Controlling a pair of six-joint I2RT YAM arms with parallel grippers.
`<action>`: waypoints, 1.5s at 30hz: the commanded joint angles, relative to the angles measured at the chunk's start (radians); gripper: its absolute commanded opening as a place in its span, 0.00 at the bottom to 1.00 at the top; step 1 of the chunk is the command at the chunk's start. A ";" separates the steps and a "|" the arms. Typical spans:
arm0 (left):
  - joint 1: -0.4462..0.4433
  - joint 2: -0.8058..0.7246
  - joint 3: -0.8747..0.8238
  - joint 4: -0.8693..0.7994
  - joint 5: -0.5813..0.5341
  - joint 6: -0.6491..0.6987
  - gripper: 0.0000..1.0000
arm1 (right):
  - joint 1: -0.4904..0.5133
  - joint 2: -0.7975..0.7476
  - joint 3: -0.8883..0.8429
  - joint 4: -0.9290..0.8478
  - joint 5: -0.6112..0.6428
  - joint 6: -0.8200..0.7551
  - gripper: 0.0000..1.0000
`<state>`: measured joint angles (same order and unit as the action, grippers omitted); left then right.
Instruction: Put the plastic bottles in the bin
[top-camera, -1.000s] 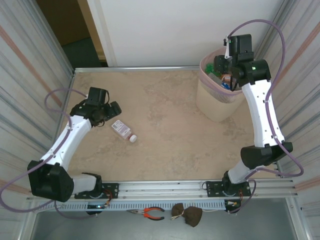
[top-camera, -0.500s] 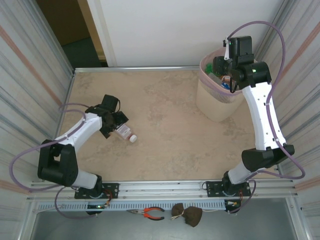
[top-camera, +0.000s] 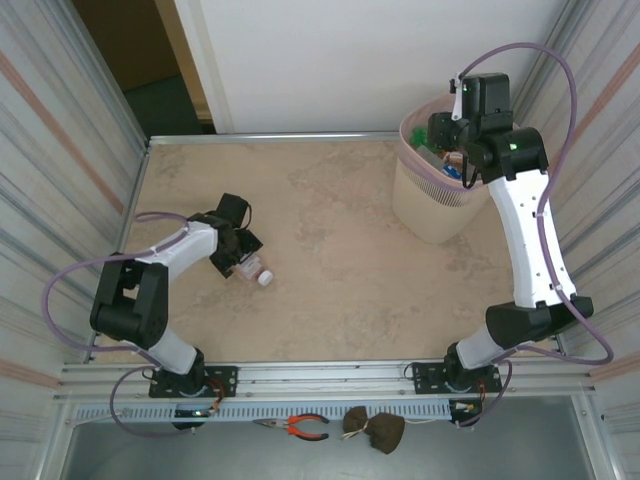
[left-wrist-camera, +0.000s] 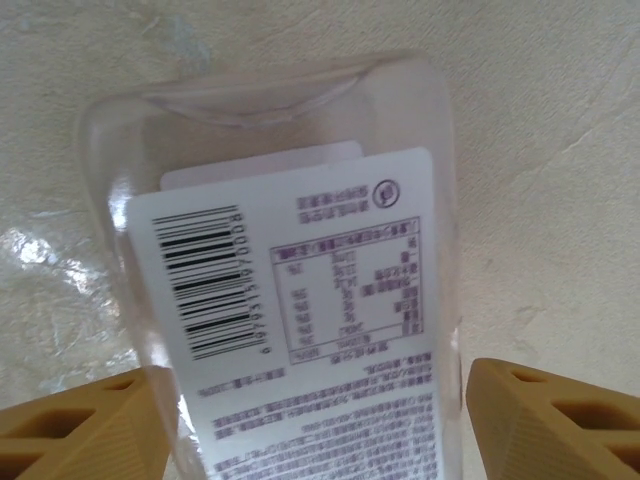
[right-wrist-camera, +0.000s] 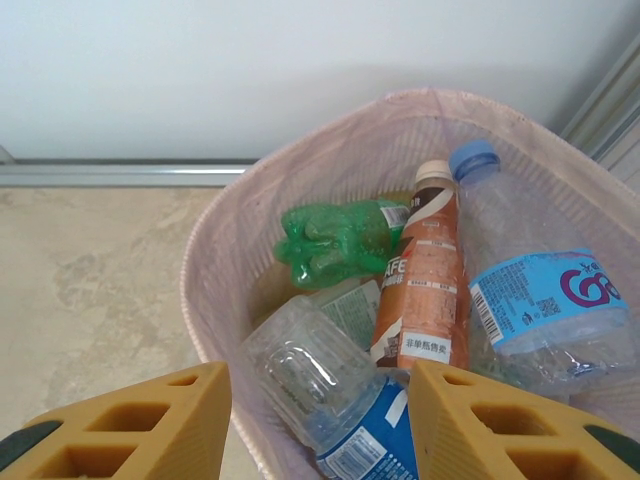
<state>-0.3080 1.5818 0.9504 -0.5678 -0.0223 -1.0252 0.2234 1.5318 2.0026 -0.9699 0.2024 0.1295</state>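
Your left gripper (left-wrist-camera: 310, 375): clamped on a clear white-labelled bottle (left-wrist-camera: 290, 300) on the bench (top-camera: 330, 240), left; your right gripper (right-wrist-camera: 320, 375): parted, empty, above the pink bin (right-wrist-camera: 300, 130), far right.

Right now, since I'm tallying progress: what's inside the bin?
Inside the bin: a green bottle, an orange-brown bottle, a blue-capped clear bottle and a base-up clear bottle. Whatever lies beneath them, and the bin's floor, is covered.
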 joint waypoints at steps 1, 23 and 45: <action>-0.002 0.025 -0.002 0.014 -0.027 -0.007 0.76 | -0.001 -0.038 -0.012 0.008 0.000 0.001 0.49; -0.043 0.042 0.009 -0.033 -0.028 0.041 0.82 | 0.008 -0.072 -0.047 0.006 -0.014 0.019 0.48; -0.081 0.017 -0.014 0.023 -0.010 0.086 0.64 | 0.034 -0.074 -0.039 0.007 -0.032 0.034 0.48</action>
<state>-0.3775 1.6283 0.9401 -0.5465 -0.0189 -0.9791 0.2478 1.4895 1.9594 -0.9684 0.1825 0.1326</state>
